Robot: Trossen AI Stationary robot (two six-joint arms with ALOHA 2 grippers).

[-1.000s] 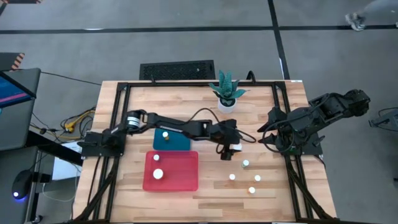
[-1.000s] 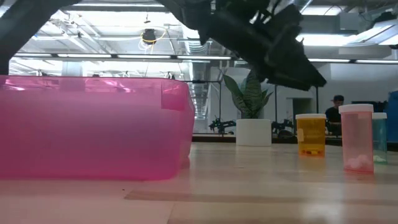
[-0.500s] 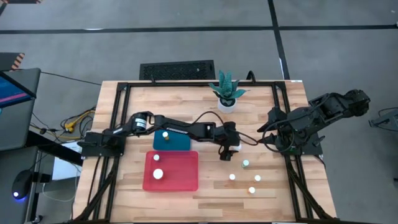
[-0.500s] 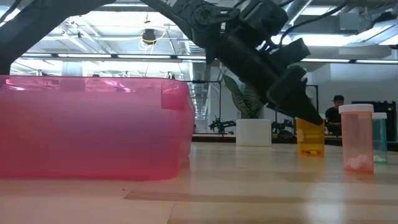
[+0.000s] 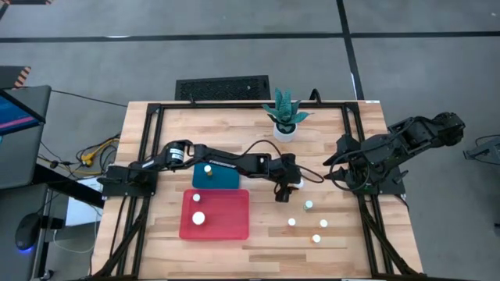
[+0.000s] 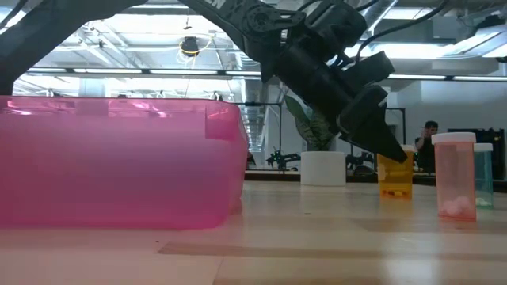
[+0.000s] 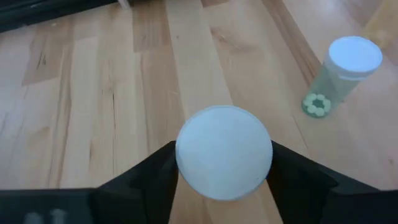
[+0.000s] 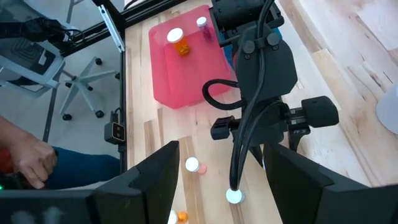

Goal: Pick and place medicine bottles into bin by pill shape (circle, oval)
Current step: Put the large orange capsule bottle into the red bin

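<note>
Wooden tabletop [image 5: 258, 234]: my left gripper [image 5: 284, 190] reaches right of the teal bin [image 5: 226, 178], jaws flanking a white-capped bottle [image 7: 224, 160], contact unclear. Four bottles [image 5: 308, 205] stand nearby; my right gripper [image 5: 341, 168] waits open at the table's right edge.

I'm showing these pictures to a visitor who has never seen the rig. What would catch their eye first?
The left gripper, stretched to mid-table, straddles a white-capped bottle with a finger on either side. Next comes the pink bin at the front left, holding two bottles, behind it a teal bin with one. The right gripper waits open at the table's right edge.
</note>
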